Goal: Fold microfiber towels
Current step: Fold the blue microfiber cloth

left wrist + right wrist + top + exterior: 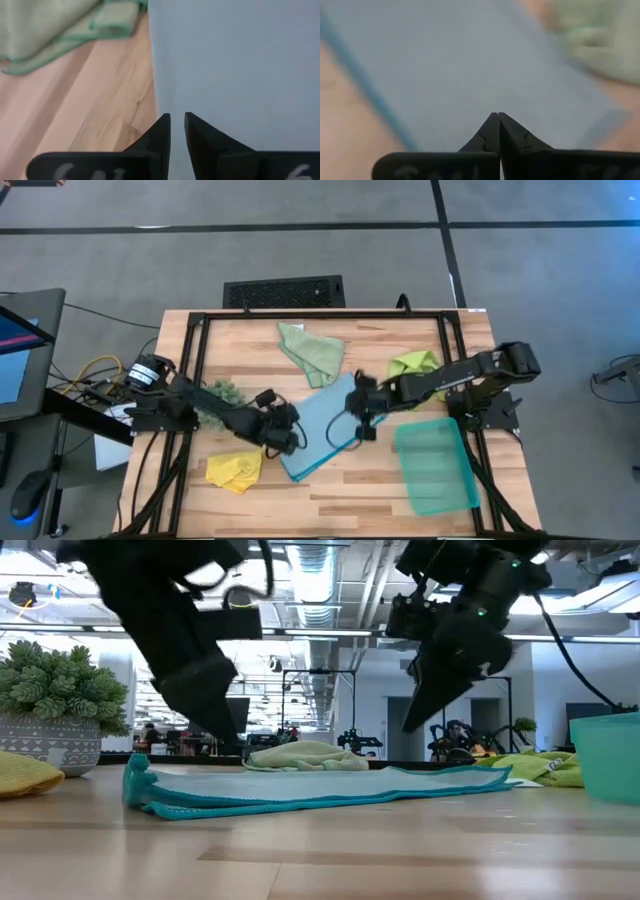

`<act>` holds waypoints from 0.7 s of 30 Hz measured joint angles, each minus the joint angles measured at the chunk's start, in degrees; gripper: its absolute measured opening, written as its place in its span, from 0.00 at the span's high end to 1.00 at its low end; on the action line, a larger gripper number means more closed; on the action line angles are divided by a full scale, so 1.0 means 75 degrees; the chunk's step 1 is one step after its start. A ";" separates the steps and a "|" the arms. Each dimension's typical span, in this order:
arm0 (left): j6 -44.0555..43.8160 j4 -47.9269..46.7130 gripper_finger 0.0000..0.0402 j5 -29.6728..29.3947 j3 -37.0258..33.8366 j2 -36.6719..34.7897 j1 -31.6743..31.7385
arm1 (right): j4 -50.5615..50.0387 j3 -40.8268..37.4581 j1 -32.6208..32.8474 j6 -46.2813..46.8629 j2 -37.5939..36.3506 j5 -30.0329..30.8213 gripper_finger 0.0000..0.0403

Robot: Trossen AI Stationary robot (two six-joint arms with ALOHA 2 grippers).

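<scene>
The light blue towel (322,420) lies folded flat in the table's middle, its teal-edged layers (300,792) stacked on the wood. My left gripper (292,436) hovers over its left edge (165,75), fingers a narrow gap apart with nothing between them. My right gripper (360,420) hangs shut above the towel's right part (470,75), clear of it in the low view (410,726). The sage green towel (310,350) lies crumpled at the far middle, the lime green one (412,365) at the far right, and the yellow one (235,470) at the near left.
A teal plastic tray (437,467) stands at the near right, close to my right arm. A dark green spiky plant in a pot (62,690) sits at the left, beside my left arm. Bare wood shows along the near edge between the yellow towel and the tray.
</scene>
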 joint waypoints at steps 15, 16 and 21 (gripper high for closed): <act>-0.0288 0.0303 0.97 0.1476 -0.0958 -0.0052 0.0532 | 0.0528 0.0474 0.0402 0.0105 0.1748 -0.0132 0.97; -0.0544 0.0319 0.98 0.1480 -0.0983 -0.0052 0.0354 | 0.0236 0.0461 0.0344 0.0070 0.1626 0.0184 0.97; -0.1031 0.0529 0.99 0.1912 -0.0753 -0.0041 -0.0707 | -0.0461 0.0403 0.0160 0.0128 0.0990 0.1689 0.97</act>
